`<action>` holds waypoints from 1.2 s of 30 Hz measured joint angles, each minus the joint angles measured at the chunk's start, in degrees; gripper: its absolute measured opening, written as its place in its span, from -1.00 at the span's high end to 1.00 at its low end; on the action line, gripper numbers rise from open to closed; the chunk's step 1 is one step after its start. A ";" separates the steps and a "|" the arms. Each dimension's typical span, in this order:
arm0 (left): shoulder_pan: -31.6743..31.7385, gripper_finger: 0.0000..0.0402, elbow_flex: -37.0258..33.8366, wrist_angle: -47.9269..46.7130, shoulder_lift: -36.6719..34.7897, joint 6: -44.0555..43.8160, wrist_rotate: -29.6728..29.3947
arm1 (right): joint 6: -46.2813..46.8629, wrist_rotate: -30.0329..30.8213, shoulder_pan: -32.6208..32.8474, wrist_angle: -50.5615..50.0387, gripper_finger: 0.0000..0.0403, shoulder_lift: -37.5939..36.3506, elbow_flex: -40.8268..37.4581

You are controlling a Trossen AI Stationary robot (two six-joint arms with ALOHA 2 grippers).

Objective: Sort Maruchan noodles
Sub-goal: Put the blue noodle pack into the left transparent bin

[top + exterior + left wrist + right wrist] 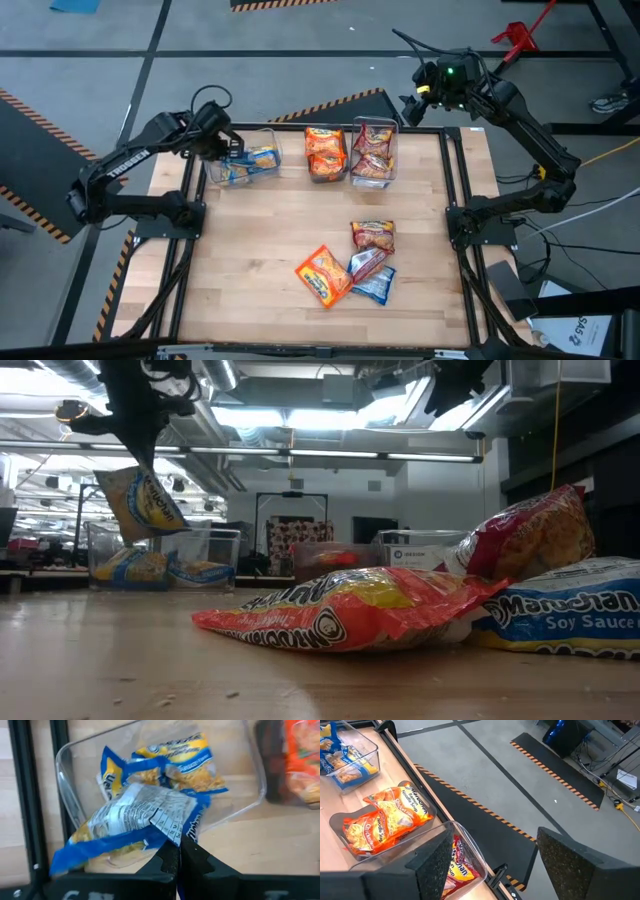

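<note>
Two clear bins and a dark-tinted one between them stand along the table's far edge. The left bin point(245, 165) holds blue-and-yellow Maruchan packets point(175, 765), the middle bin point(325, 152) orange ones, and the right bin point(373, 152) red ones. My left gripper point(177, 854) is shut on a blue-and-yellow packet point(135, 817) over the left bin. That packet also shows in the low view point(140, 502). Several loose packets lie flat on the near right of the table: orange point(322, 275), red point(373, 235) and blue point(375, 286). My right gripper point(505, 870) hangs open over the far right corner, with nothing between its fingers. My left gripper pinches the packet's blue edge point(187, 834) between its two fingers, coming from above and slanting steeply down. The packet's printed back faces the wrist camera. It hangs tilted below the fingers, clear of the bin and of the packets in it.
Black frame rails point(460, 190) run along the table's left and right sides. A bare stretch of wood point(260, 240) lies between the bins and the loose packets. Beyond the far edge is floor with striped tape point(485, 812).
</note>
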 joint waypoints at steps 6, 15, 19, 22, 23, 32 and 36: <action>1.70 1.00 0.00 -2.15 4.09 2.92 1.72 | -0.05 0.07 0.00 -0.02 -0.38 0.00 0.00; 1.86 1.00 0.00 0.02 11.22 6.90 1.02 | -0.40 0.14 0.00 0.47 -0.38 0.00 0.00; 2.86 1.00 0.00 4.07 14.71 9.70 1.06 | -0.42 0.14 0.00 0.47 -0.38 0.00 0.00; 2.90 1.00 0.00 7.58 17.27 11.54 1.72 | -0.42 0.16 0.00 0.47 -0.38 0.00 0.00; 2.88 1.00 0.00 8.64 18.07 12.37 2.02 | -0.42 0.16 0.00 0.47 -0.38 0.00 0.00; 2.57 1.00 0.00 19.44 25.51 15.29 8.45 | -0.54 0.16 0.00 0.46 -0.38 0.00 0.00; 1.28 1.00 0.00 24.30 27.47 15.47 10.69 | -0.62 0.16 0.00 0.44 -0.38 0.00 0.00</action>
